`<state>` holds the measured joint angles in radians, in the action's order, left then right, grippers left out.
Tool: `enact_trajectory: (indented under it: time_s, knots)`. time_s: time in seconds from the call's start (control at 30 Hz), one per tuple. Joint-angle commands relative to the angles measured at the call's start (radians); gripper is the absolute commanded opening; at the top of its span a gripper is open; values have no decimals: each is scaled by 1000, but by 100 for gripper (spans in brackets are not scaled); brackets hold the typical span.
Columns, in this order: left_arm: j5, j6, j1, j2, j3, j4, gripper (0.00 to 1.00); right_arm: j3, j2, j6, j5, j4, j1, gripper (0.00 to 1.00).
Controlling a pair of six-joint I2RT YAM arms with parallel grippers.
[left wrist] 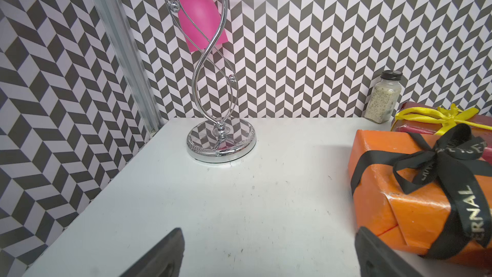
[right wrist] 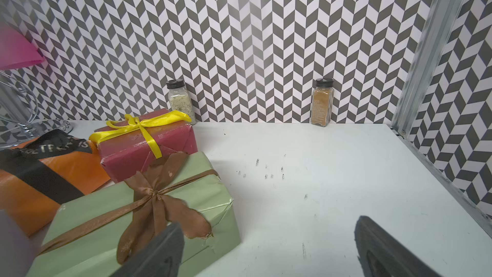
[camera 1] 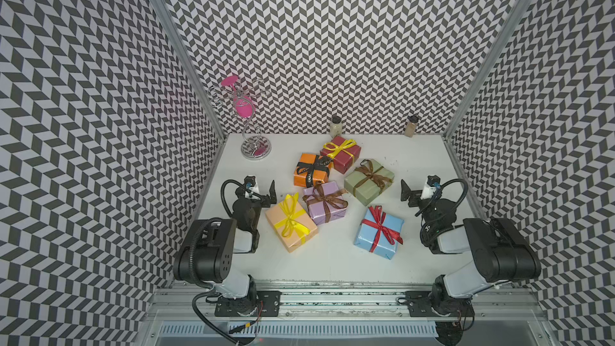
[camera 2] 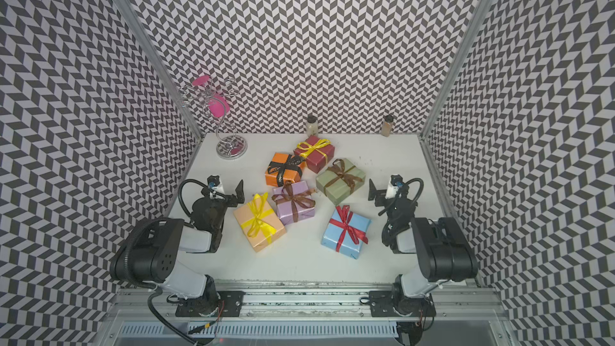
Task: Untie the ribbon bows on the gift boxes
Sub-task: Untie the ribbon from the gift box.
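Left claw (left wrist: 269, 233) gapes wide, empty, beside the orange box (left wrist: 378, 203); right claw (right wrist: 267, 223) likewise, beside the sage box (right wrist: 80, 209).

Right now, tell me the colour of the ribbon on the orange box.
Black with pale lettering; the ribbon shows best in the left wrist view.

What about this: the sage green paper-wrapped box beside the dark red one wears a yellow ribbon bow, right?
Wrong colour: the sage green paper-wrapped box beside the dark red paper-wrapped box wears a brown ribbon bow, not yellow; the right wrist view shows it.
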<state>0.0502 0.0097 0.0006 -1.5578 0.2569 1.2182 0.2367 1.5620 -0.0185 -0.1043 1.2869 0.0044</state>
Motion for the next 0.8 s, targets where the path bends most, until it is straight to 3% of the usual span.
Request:
enact_trajectory:
  time_s: [0.0,0.77]
  knots:
    - [6,9,2,2,10,21,100,1,6,-9,8,57,6,99]
    - [-4,10,-2,2,10,18,100,4,9,-9,7,52,6,99]
